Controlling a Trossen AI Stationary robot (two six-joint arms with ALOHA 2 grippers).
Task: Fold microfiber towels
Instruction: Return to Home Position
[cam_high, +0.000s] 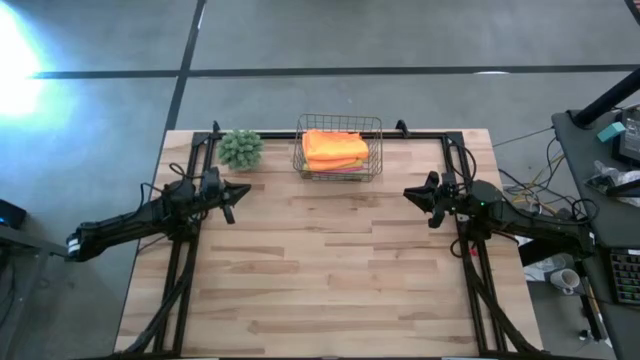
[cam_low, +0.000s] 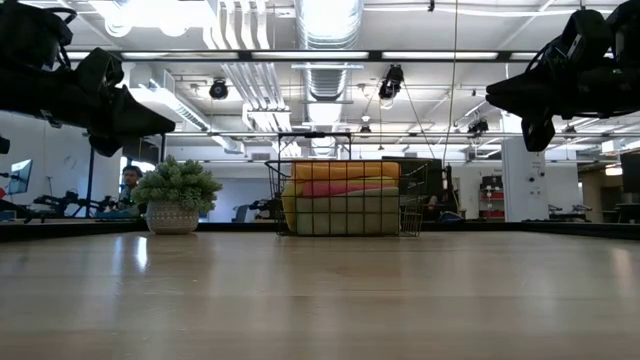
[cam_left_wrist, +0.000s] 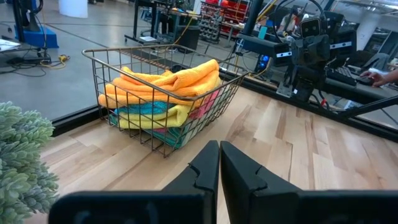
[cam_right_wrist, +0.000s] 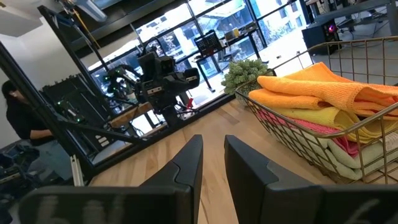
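Light wooden plank table, seen from above. Standing directly on it, along the far edge: wire basket near centre, filled with folded microfiber towels; potted green plant ball toward the left arm's side, near the basket but not touching

Counted one wire basket and one wooden table. Made out six folded towels: two orange towels, one yellow towel, one pink towel, one teal towel, one pale green towel. Counted one plant ball and two grippers: left gripper, right gripper.
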